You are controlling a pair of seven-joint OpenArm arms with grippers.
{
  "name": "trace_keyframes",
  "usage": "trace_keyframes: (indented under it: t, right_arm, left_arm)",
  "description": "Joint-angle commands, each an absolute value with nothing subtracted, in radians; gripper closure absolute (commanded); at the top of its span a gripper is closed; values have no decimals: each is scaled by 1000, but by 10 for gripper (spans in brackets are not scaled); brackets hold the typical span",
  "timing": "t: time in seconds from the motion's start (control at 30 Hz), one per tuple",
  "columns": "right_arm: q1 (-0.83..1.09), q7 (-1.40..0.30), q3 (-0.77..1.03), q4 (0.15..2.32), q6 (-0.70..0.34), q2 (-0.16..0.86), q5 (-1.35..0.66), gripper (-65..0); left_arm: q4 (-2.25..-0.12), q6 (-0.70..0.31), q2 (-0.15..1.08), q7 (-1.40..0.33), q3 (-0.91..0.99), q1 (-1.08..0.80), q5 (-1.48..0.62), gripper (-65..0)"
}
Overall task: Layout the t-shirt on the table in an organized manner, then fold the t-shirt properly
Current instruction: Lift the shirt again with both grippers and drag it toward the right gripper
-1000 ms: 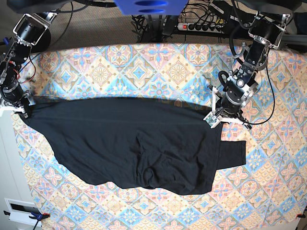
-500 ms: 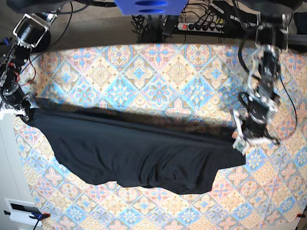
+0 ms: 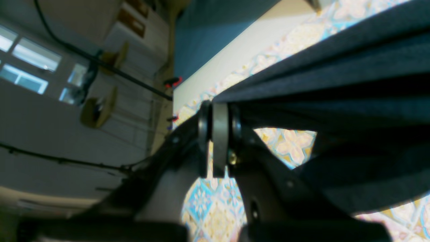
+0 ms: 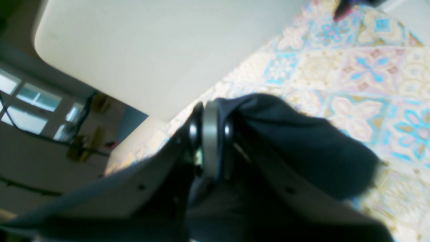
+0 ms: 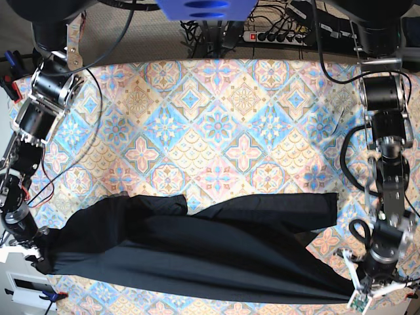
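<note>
Base view has the t-shirt [image 5: 197,246] stretched into a long flat band low on the worktop [image 5: 216,118], long axis running 9 to 3 o'clock with the 3 o'clock end sagging a touch lower. It's doubled over on itself, and a loose flap sticks up around 11 o'clock of the band. Both ends are pinched. The right gripper [image 5: 36,252] sits at the 9 o'clock end by the worktop edge, and in its wrist cam the jaws are closed on a bunched wad of black cloth [image 4: 295,148]. The left gripper [image 5: 361,295] has the 3 o'clock corner, jaws clamped on the fabric edge, which fans away taut in the wrist cam [image 3: 336,77]. Everything from 12 o'clock down to the middle of the patterned cover is bare tile print.
</note>
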State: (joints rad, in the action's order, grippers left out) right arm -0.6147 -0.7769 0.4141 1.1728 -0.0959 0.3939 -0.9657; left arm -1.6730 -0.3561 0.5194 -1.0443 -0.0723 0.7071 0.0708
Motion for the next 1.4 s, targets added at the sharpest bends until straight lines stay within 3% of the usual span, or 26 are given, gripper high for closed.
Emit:
trace_keyframes:
  t: [0.0, 0.17, 0.5, 0.97, 1.37]
  right_arm:
    - [-673, -737, 415, 1175, -105, 415, -977, 0]
    - [-782, -674, 406, 1093, -105, 390, -977, 0]
    - [-1001, -558, 188, 966, -105, 374, -977, 0]
    - [-1185, -561, 163, 960, -105, 374, -977, 0]
    - [-1176, -670, 165, 1061, -105, 380, -978, 0]
  left_arm:
    - [-1656, -337, 535, -1026, -76, 792, 91, 0]
    - [-1481, -337, 532, -961, -153, 1001, 90, 0]
    - [-1181, -337, 530, -835, -223, 1305, 96, 0]
    - [-1138, -337, 538, -832, -298, 1309, 101, 0]
    - [-1142, -337, 573, -831, -300, 1309, 102, 0]
